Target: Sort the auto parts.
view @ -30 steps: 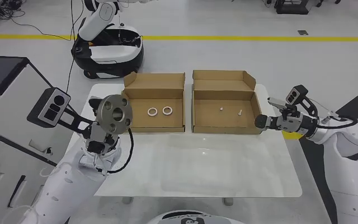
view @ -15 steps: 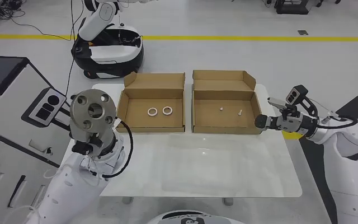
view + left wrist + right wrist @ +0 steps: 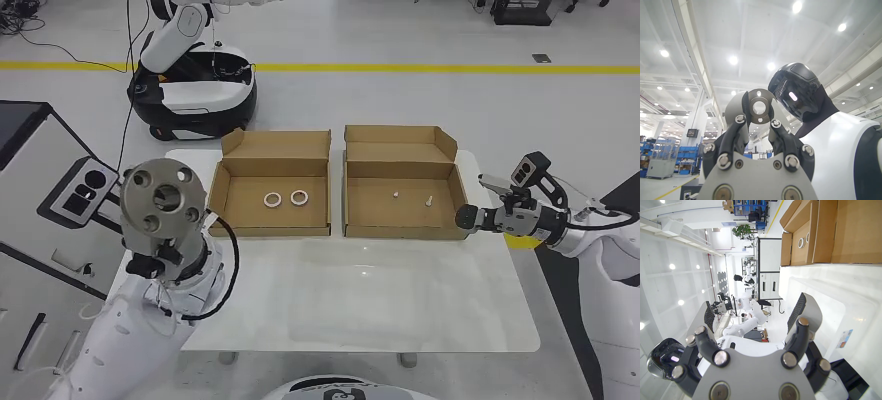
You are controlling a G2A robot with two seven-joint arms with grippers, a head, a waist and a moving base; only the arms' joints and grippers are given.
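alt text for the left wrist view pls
The left gripper is shut on a round metal flange, its flat face toward the camera, showing a large centre hole and smaller bolt holes. Behind it is a white hall ceiling with round lights.

Flange (image 3: 158, 198) grey, metallic — L box (image 3: 240, 210), R box (image 3: 372, 210) brown; 2 rings (image 3: 271, 199) & table (image 3: 400, 290) white.

The top camera is looking down on the whole table (image 3: 400, 300). The left wrist camera, close behind the left claw (image 3: 758, 102), is facing up past it at the ceiling (image 3: 715, 37). The right one, rolled sideways behind the right claw (image 3: 754, 299), is looking beyond it at the table and cardboard boxes (image 3: 823, 237), sharing both with the top view.
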